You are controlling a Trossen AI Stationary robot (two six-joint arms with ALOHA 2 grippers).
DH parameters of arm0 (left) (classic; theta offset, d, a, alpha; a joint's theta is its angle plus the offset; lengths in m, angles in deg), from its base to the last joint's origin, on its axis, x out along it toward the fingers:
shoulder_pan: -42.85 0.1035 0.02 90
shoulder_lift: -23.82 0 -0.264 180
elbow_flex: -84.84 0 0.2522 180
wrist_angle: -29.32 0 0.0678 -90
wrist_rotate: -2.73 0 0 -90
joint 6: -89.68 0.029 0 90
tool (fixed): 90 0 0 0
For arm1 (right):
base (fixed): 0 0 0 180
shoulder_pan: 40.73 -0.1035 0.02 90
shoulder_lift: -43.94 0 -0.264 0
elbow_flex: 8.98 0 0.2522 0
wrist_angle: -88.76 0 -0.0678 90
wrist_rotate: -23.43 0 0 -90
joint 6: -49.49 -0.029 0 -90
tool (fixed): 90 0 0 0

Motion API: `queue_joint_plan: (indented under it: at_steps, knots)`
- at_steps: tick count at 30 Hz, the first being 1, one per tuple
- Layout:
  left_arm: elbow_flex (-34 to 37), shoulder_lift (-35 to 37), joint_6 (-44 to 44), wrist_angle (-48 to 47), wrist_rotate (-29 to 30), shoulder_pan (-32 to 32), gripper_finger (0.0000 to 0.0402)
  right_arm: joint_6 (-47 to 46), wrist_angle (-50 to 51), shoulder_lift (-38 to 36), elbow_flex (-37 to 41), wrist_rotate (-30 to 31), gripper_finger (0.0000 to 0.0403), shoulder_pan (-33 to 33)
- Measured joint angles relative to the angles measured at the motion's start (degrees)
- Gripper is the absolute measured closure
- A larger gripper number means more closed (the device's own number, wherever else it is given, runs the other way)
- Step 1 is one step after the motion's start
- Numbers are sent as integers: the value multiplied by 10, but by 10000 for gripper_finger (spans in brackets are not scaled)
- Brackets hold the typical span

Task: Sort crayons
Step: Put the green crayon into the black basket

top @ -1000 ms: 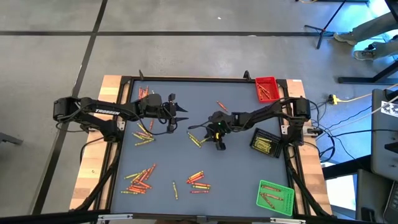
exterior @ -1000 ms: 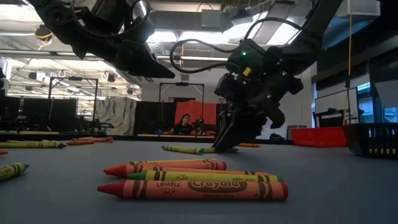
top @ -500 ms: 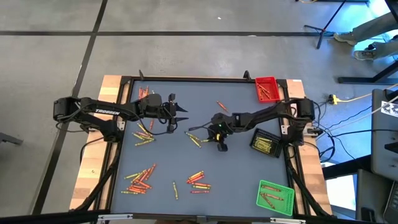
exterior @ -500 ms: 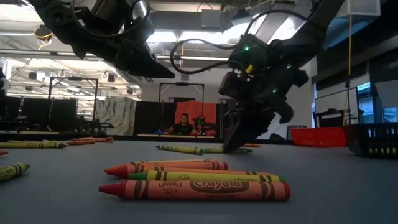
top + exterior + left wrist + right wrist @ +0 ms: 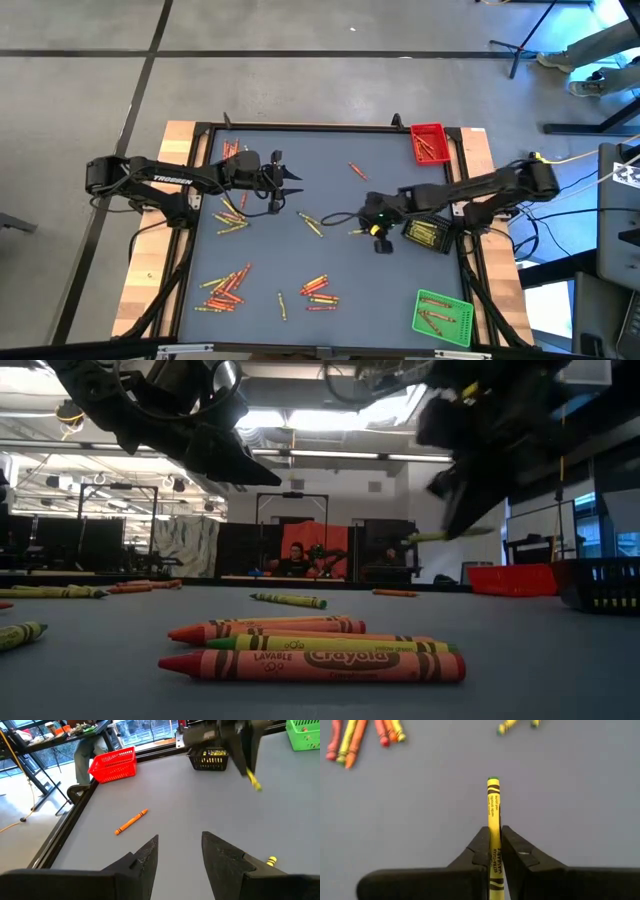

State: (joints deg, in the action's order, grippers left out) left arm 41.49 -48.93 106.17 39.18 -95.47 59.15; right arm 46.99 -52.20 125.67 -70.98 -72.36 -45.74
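Left gripper [image 5: 297, 181]: fingers parted, hovering near tabletop's far-left area | Right gripper [image 5: 493, 851]: raised mid-table, fingers clamped on something thin

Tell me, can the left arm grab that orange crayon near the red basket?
Probably yes. The left gripper is open and empty, the orange crayon lies alone on bare mat ahead of it, and the right gripper with its yellow crayon is off to the side.

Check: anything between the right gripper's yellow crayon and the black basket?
Nothing visible. The right gripper holds the yellow crayon raised above the mat, and only bare mat lies between it and the black basket beside it.
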Motion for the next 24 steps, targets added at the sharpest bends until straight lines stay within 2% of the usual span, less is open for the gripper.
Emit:
queue_joint_plan:
  at_steps: [6, 13, 24]
  knots:
    - [0, 0, 0, 0, 0, 0, 266, -99, 125, -91, 0, 21, 375, -21]
    - [0, 0, 0, 0, 0, -3, 266, -231, 254, -185, 0, 78, 375, -57]
    - [0, 0, 1, 0, 1, -11, 266, -449, 402, -237, 9, 181, 374, -186]
